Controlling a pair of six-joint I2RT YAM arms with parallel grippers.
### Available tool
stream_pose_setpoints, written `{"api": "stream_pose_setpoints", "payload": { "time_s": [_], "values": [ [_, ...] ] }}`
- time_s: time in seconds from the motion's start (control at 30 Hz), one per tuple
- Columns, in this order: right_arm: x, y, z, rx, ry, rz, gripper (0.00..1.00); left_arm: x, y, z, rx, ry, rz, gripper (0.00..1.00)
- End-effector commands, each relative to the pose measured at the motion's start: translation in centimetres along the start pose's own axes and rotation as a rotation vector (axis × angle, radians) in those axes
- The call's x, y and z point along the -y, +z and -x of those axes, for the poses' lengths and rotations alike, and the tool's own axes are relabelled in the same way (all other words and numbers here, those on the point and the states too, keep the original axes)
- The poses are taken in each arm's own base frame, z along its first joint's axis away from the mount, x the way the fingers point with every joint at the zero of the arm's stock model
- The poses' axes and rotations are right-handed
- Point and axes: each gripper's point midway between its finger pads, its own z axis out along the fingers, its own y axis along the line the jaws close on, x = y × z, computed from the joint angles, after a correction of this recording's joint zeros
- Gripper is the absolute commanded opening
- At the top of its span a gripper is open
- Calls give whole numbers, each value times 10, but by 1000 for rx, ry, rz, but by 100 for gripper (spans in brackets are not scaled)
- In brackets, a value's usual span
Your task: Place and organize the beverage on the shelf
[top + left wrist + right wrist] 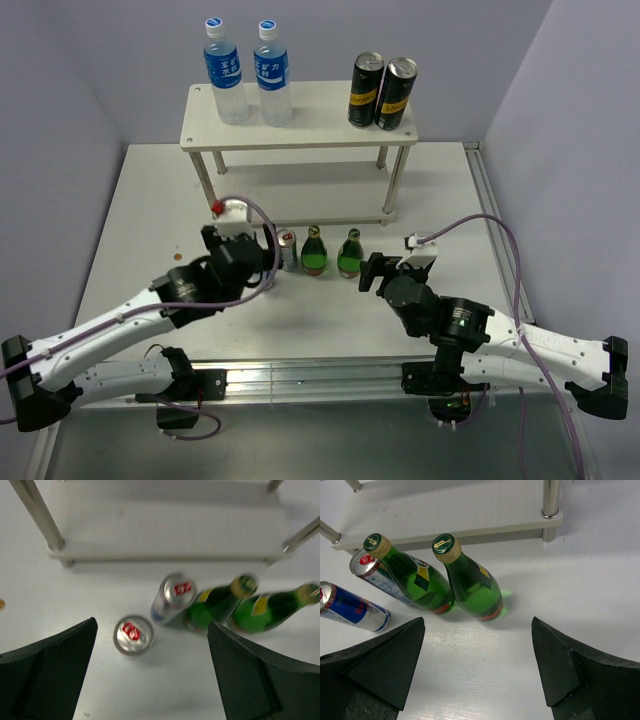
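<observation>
Twice noted fingers spread, pinching nothing | saw upright silver can [133,635] between left gripper [152,630] tips | saw green bottles [470,582] ahead of right gripper [478,625] tips, shelf [470,515] beyond.

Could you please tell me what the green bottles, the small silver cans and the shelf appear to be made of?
Green bottles: likely glass, glossy, translucent, with a green glow cast beside them. Silver cans: thin metal, probably aluminium, given shiny pull-tab tops. Shelf: pale matte boards, wood or laminate; legs look like polished metal tube.
</observation>
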Motion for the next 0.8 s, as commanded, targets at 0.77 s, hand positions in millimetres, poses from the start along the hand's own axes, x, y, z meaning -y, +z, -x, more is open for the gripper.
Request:
{"api": "stream_pose_setpoints", "payload": {
  "time_s": [0.77],
  "values": [
    [7,-3,-2,4,20,-12,98,-9,79,-170,-63,-63,195,99]
  ]
}}
